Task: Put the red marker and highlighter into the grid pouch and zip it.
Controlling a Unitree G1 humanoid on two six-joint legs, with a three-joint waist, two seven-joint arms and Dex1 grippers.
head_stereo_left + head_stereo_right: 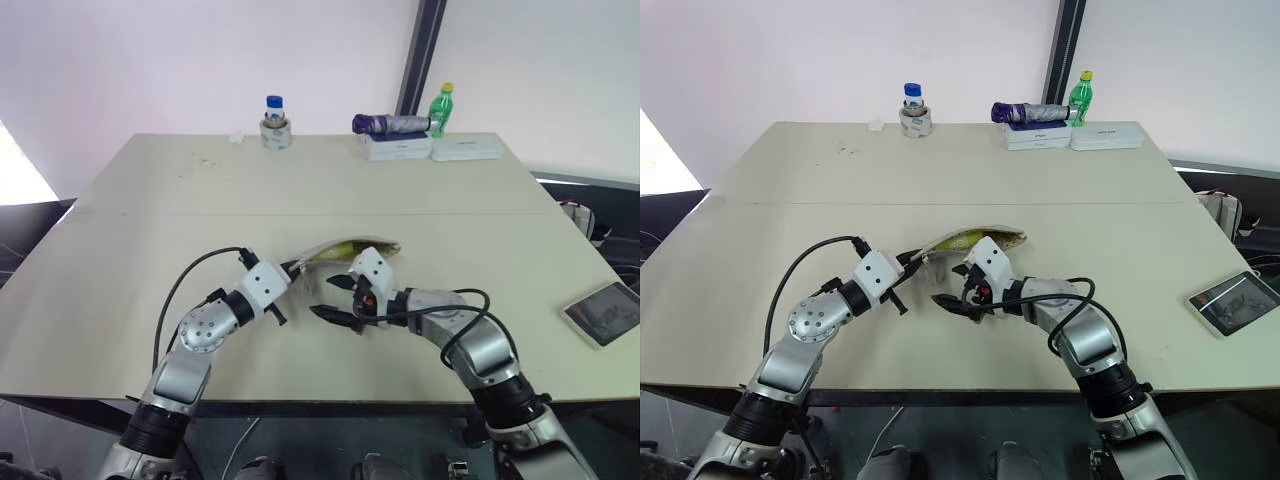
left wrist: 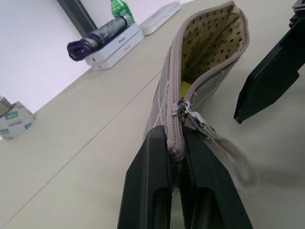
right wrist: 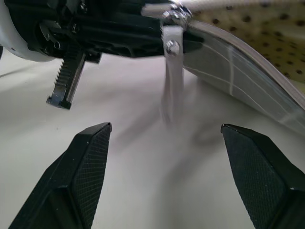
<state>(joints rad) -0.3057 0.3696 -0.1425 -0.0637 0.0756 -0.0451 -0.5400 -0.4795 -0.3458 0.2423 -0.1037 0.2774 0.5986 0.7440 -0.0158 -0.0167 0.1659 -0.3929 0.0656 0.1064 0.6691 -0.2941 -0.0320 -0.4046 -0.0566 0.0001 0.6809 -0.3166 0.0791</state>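
The grid pouch [image 2: 205, 71] looks soft and floppy — over the bench's middle our left gripper [image 2: 177, 157] pinches its zipper end, so our spread right gripper [image 3: 164, 143] should take the dangling zipper pull [image 3: 171, 76] — light but slippery

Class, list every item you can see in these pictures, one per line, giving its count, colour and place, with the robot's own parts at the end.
grid pouch: one, grey, yellow dotted lining, open, table centre, end pinched by left gripper
highlighter: one, yellow, inside pouch
zipper pull: one, silver, at pouch's pinched end
table: one, beige
tape roll: one, far edge
small bottle: one, blue cap, in tape roll
folded umbrella: one, purple-grey, on white boxes
white boxes: three, far edge
green bottle: one, yellow cap, behind boxes
tablet: one, table's right edge
left gripper: shut on pouch
right gripper: open, facing zipper pull
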